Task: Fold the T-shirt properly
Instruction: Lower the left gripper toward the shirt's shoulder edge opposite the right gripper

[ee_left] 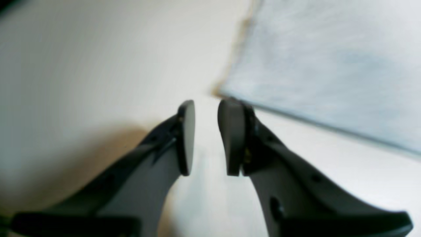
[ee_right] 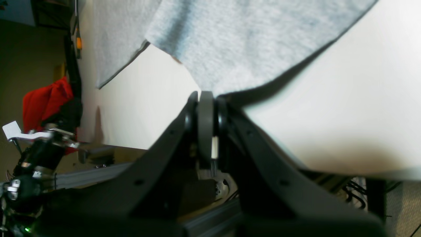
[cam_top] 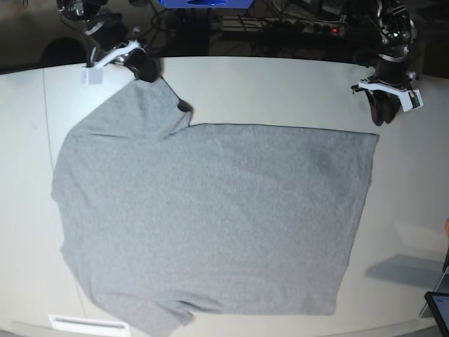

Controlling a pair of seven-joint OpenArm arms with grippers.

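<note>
My T-shirt (cam_top: 210,217) is plain heather grey; my table (cam_top: 280,91) is cream white; my grippers are black with grey pads (ee_left: 232,138); red cloth (ee_right: 42,102) sits behind.

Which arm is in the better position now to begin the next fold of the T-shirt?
Probably the right arm. Its gripper is shut on the T-shirt at a sleeve edge, so it can likely carry that cloth over. The left gripper has open jaws, empty, beside the hem corner.
</note>
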